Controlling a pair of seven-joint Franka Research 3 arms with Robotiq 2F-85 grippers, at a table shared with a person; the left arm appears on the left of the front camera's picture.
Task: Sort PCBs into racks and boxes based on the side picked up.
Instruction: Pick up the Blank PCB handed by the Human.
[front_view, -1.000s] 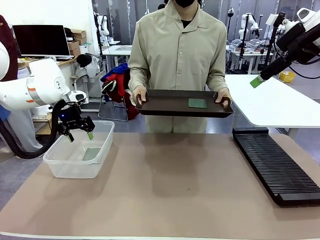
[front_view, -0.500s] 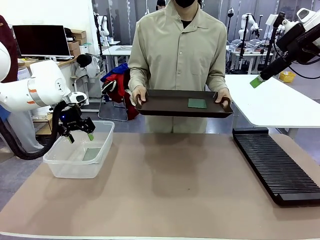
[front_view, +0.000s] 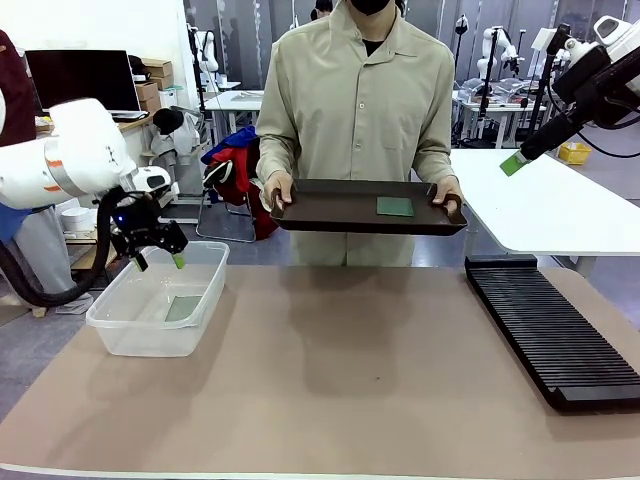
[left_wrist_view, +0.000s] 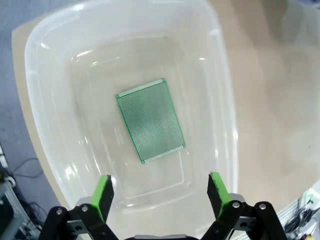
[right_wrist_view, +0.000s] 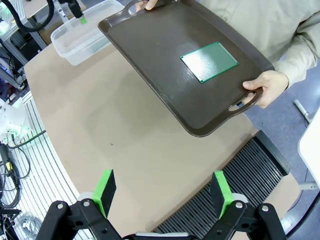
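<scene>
The tan table (front_view: 350, 370) carries a clear box (front_view: 150, 340) directly beneath the left gripper (front_view: 160, 264), and a black slotted rack (front_view: 550, 330) lies below the right gripper (right_wrist_view: 162, 175).

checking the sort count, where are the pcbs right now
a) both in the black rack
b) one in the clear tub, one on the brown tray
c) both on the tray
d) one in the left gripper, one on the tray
B: one PCB lies flat in the clear tub, the other PCB on the brown tray; the left gripper is open and empty.
</scene>
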